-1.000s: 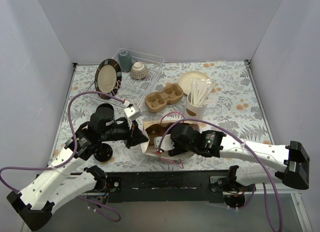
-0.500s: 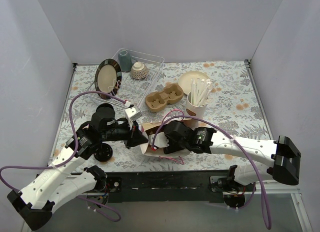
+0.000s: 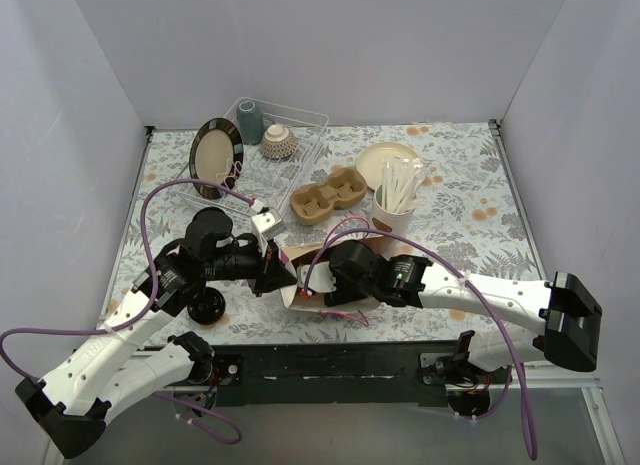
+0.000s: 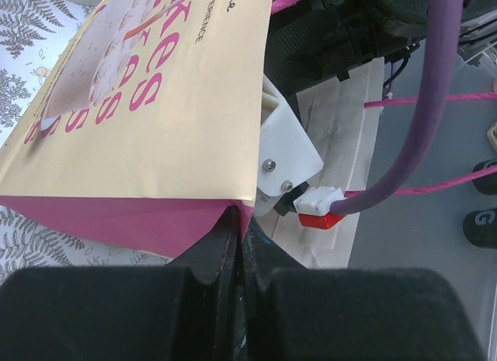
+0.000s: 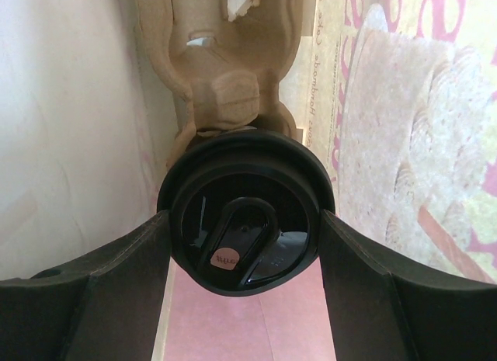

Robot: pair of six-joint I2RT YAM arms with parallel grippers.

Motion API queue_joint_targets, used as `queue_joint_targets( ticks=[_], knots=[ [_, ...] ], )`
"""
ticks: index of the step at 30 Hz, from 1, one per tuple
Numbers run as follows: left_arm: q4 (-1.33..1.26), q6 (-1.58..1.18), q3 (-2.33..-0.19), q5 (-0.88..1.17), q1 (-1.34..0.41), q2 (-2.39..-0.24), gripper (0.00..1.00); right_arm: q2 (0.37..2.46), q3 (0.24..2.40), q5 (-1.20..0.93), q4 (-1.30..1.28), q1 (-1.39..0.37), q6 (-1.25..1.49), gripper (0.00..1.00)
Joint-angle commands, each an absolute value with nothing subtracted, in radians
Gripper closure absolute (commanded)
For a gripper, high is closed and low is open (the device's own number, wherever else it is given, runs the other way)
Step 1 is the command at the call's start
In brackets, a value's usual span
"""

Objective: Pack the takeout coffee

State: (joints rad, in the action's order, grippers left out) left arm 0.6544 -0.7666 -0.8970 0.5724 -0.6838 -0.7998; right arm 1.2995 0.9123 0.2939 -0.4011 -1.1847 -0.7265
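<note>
A paper bag (image 3: 296, 257) with pink lettering stands upright near the table's front edge, mouth up. My left gripper (image 3: 272, 276) is shut on the bag's rim (image 4: 233, 210), pinching the pink fold. My right gripper (image 5: 245, 217) reaches inside the bag, shut on a takeout coffee (image 5: 245, 241). Its round black lid fills the gap and both fingers (image 5: 116, 283) press its sides. A brown cardboard cup carrier (image 5: 225, 74) lies deeper in the bag, just beyond the cup. In the top view the cup is hidden by the right gripper (image 3: 322, 283) and the bag.
A loose black lid (image 3: 210, 306) lies left of the bag. Behind it sit another cardboard carrier (image 3: 328, 196), a white cup of cutlery (image 3: 394, 213) and a tan plate (image 3: 388, 159). A wire rack (image 3: 300, 135) at the back holds a dark plate (image 3: 215, 151), a grey cup (image 3: 250, 120) and a bowl (image 3: 277, 141).
My right gripper has pushed leftward, carrying the coffee deeper into the bag. The left gripper keeps its hold on the rim and has shifted only slightly.
</note>
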Motion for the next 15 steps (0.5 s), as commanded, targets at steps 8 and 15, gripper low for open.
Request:
queue_joint_targets(
  ticks=[8,15],
  knots=[
    [0.664,-0.775,-0.933,0.587,-0.686,-0.796,1.0,1.293,0.83,0.248,-0.397,-1.178,-0.637,0.37],
    [0.675,-0.773,-0.936,0.589,-0.686,-0.799,1.0,1.25,0.841,0.281,-0.4,-1.173,-0.62,0.22]
  ],
)
